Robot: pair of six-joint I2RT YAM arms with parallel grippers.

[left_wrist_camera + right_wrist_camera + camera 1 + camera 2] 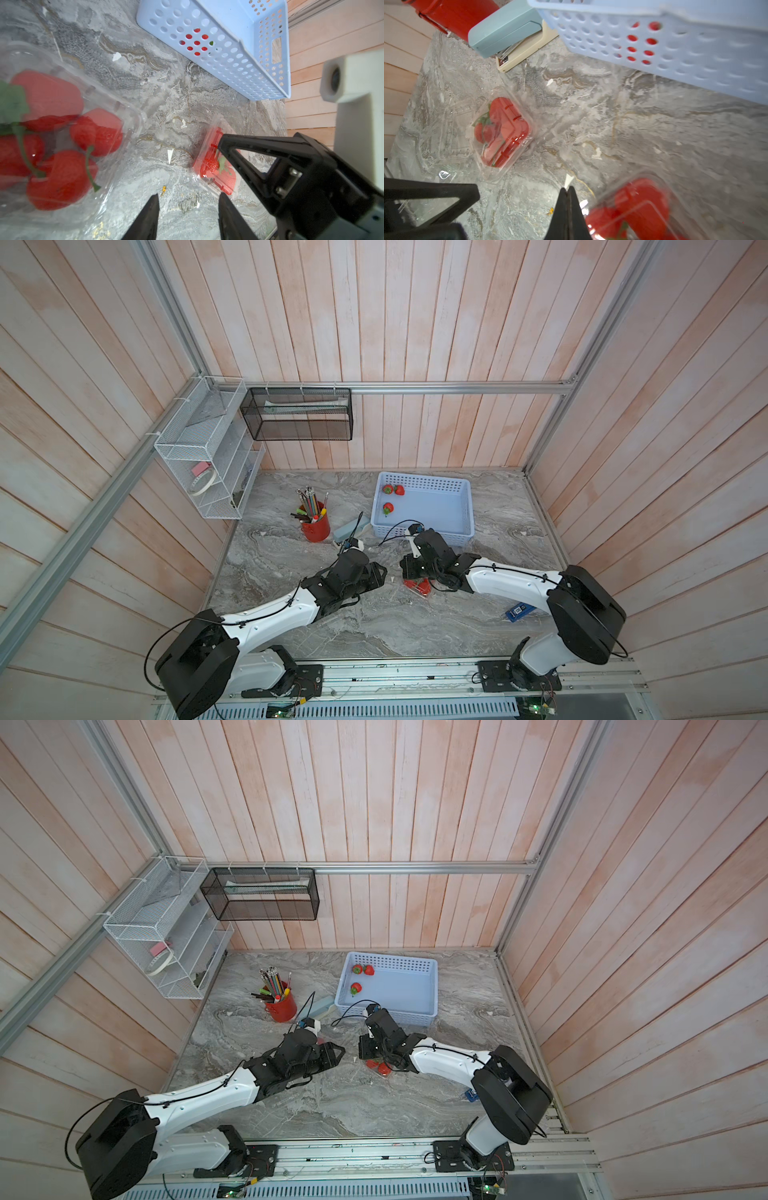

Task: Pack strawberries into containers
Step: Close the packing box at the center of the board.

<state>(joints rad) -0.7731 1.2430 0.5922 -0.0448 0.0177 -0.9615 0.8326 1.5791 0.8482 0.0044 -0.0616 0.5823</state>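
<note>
three strawberries (387,508) lie loose inside the blue basket (465,506), bunched at its end nearest the red pencil cup (316,526). they show red through the basket's holes in both wrist views. the other berries in view sit in clear containers on the marble table (374,626), on the arm-base side of the basket and clear of its near wall.

the first container (62,133) has its lid down over four berries and lies off the basket's cup-end corner. the left gripper (188,195) hovers just beside it. its fingers stand apart with only bare table between them, so it grips nothing, and the box is off to one side of the gap.

the second container (209,166), also full of red berries, lies in front of the basket's near wall. the right gripper (568,190) hangs just beside it with its fingers pressed flat together, holding nothing. the box sits close against the side of the closed tips; whether they touch, i cannot tell.

more clear plastic (448,133) lies beside the first container. whether it is another box, i cannot tell.
</note>
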